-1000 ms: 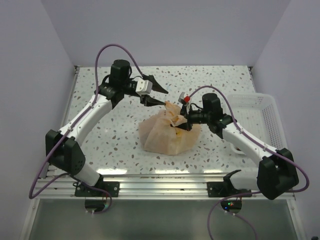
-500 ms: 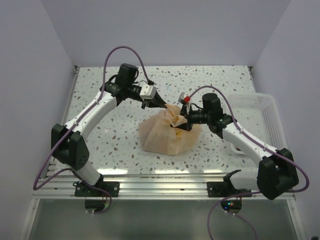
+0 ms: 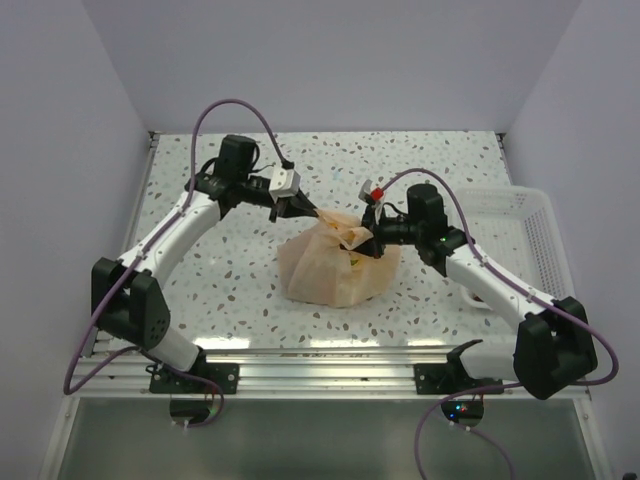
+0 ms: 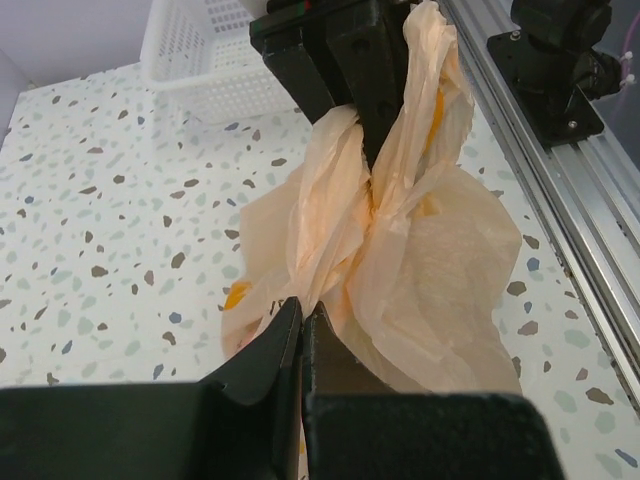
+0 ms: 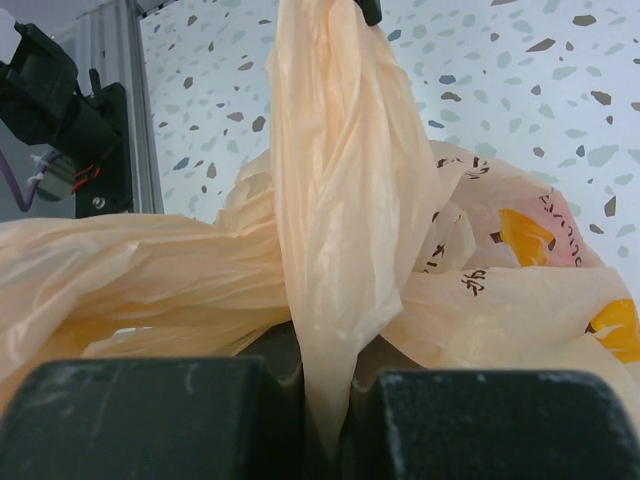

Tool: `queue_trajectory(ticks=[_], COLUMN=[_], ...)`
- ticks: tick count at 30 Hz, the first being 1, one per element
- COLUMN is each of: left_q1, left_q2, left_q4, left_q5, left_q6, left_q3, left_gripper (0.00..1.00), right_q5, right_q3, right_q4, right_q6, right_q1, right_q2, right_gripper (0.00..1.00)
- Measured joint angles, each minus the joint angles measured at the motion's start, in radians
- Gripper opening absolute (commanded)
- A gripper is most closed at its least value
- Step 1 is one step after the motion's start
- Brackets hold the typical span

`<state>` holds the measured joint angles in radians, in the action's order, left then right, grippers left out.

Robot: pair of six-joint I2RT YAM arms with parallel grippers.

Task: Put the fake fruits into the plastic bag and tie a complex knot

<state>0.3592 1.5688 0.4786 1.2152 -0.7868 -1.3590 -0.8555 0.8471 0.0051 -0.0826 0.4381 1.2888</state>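
Note:
The pale peach plastic bag (image 3: 335,268) sits bulging in the middle of the speckled table. Its handle plastic rises into a twisted bunch (image 3: 345,232) between the two grippers; whether that bunch is a tied knot I cannot tell. My left gripper (image 3: 318,214) is shut on a fold of the bag (image 4: 330,250) at the back left of the bunch, jaws (image 4: 303,310) pressed together. My right gripper (image 3: 372,242) is shut on a handle strip (image 5: 335,200) that runs up from between its fingers. The fake fruits are hidden inside the bag.
A white perforated basket (image 3: 510,225) stands at the right edge of the table, also seen in the left wrist view (image 4: 200,50). An aluminium rail (image 3: 320,362) with both arm bases runs along the near edge. Walls close in the left, back and right.
The left gripper, open and away from the bag a second ago, moved in, shut on the bag's handle plastic and drew it slightly back left. The right arm barely moved.

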Motion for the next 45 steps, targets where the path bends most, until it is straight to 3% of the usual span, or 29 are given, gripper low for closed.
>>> queue_trajectory(ticks=[2, 5, 6, 9, 11, 13, 14, 17, 23, 45], left_q1=[-0.005, -0.020, -0.030, -0.051, -0.053, -0.048, -0.043, -0.034, -0.001, 0.031], left_q2=[-0.027, -0.053, -0.056, -0.057, -0.057, -0.057, -0.057, -0.057, -0.057, -0.039], left_q4=[-0.015, -0.036, -0.042, -0.042, -0.036, -0.035, -0.035, -0.037, -0.067, -0.074], left_q5=[-0.020, -0.044, -0.049, -0.053, -0.052, -0.052, -0.053, -0.055, -0.079, -0.124], left_q6=[0.013, 0.036, 0.039, 0.045, 0.046, 0.046, 0.046, 0.047, 0.095, 0.148], left_q3=[0.024, 0.035, 0.035, 0.030, 0.025, 0.023, 0.023, 0.024, 0.038, 0.038], left_gripper=[0.00, 0.00, 0.00, 0.00, 0.00, 0.00, 0.00, 0.00, 0.00, 0.00], right_q5=[0.000, 0.000, 0.000, 0.000, 0.000, 0.001, 0.001, 0.001, 0.003, 0.050], right_q3=[0.000, 0.000, 0.000, 0.000, -0.001, -0.002, -0.002, -0.001, 0.007, 0.086], right_q4=[0.001, -0.002, -0.005, -0.005, -0.005, -0.004, -0.005, -0.011, -0.042, -0.037], right_q6=[0.005, 0.015, 0.017, 0.024, 0.032, 0.042, 0.046, 0.034, 0.024, 0.064], right_q1=[0.000, -0.001, -0.003, -0.008, -0.009, -0.010, -0.010, -0.012, -0.012, -0.012], right_q2=[0.000, 0.000, 0.000, 0.000, 0.000, 0.000, -0.001, -0.005, -0.035, -0.068], right_gripper=[0.09, 0.19, 0.26, 0.22, 0.34, 0.59, 0.65, 0.70, 0.95, 0.98])
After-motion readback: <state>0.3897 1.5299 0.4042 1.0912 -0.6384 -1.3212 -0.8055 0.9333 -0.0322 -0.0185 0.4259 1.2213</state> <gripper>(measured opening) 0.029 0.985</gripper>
